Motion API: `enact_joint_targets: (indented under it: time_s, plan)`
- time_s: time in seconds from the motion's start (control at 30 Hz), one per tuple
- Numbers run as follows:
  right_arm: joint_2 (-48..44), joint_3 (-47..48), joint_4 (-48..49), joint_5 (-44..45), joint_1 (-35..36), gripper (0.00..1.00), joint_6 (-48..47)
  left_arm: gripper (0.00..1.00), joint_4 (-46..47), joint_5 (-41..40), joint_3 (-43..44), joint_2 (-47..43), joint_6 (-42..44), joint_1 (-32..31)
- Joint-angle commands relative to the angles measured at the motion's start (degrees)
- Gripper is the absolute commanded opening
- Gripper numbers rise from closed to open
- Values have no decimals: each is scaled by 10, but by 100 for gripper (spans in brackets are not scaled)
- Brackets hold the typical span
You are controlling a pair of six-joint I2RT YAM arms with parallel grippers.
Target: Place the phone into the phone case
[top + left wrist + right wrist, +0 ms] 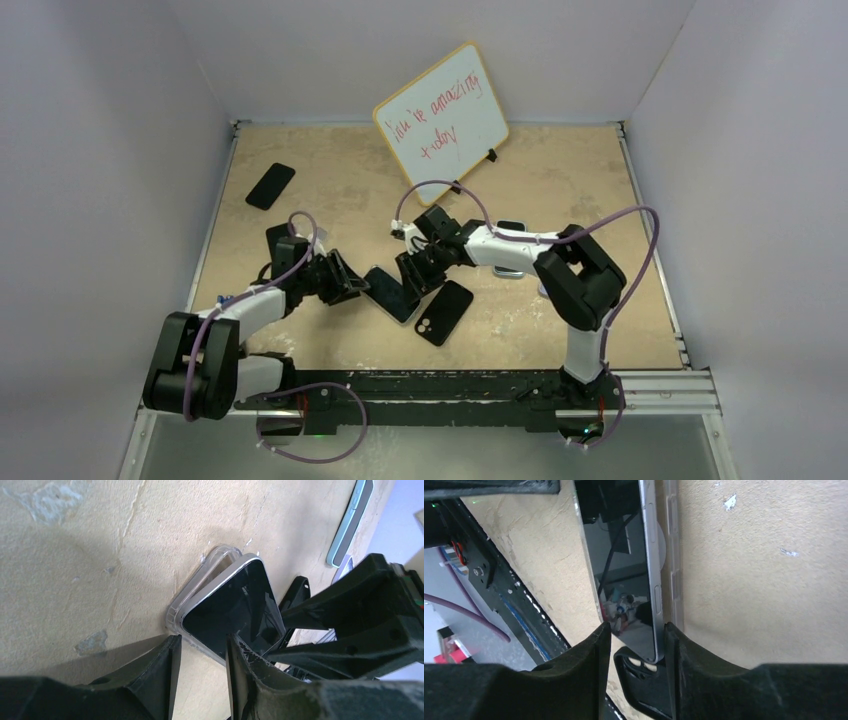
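Note:
The phone, black screen with a silver rim, lies tilted on the clear phone case at the table's middle. In the left wrist view the phone covers most of the case, whose rim shows along the phone's upper left. My left gripper is open, its fingertips at the phone's near corner. My right gripper is part open with one end of the phone between its fingers, and the clear case shows along the phone's right side. In the top view the left gripper and right gripper flank the phone.
A black phone case lies just right of the phone and shows under the right fingers. Another black phone lies at the back left. A whiteboard leans at the back. A teal case lies under the right arm.

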Motion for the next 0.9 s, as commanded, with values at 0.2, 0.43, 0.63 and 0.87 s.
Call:
enact_joint_targets:
  time_s: [0.2,0.43,0.63,0.87]
  plan:
    - [-71,18,-59,95,2,48,17,41,11,-12,42,24,45,1]
    - [-39,33,-37,115,2,42,33,39,31,3,63,69,54,1]
    - [-20,41,-24,127,2,34,46,33,39,23,97,110,62,1]
    - [-23,29,-14,141,2,16,49,40,-59,13,136,101,111,1]
